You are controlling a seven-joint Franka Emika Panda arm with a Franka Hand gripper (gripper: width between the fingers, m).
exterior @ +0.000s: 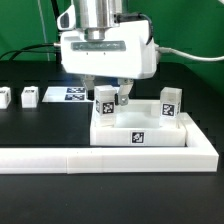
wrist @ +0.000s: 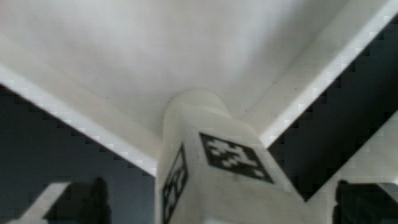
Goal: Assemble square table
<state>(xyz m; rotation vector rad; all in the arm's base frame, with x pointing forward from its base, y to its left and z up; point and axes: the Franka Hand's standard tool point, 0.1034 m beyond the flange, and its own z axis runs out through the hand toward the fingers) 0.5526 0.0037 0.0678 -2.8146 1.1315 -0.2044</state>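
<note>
Gripper [exterior: 110, 97] jaws stand apart around a leg [exterior: 105, 101] seemingly seated in the slab [exterior: 140, 137]. Next: turn the hand, grip the same leg again to screw it in.

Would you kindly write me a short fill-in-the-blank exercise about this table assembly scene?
1. The hand hangs over one leg block, its jaws ___.
2. Counting that one, ___ leg blocks stand on the square tabletop.
3. The loose leg blocks lie toward the exterior view's ___ of it.
4. The L-shaped rail is coloured ___.
Missing words: open; two; left; white.
</note>
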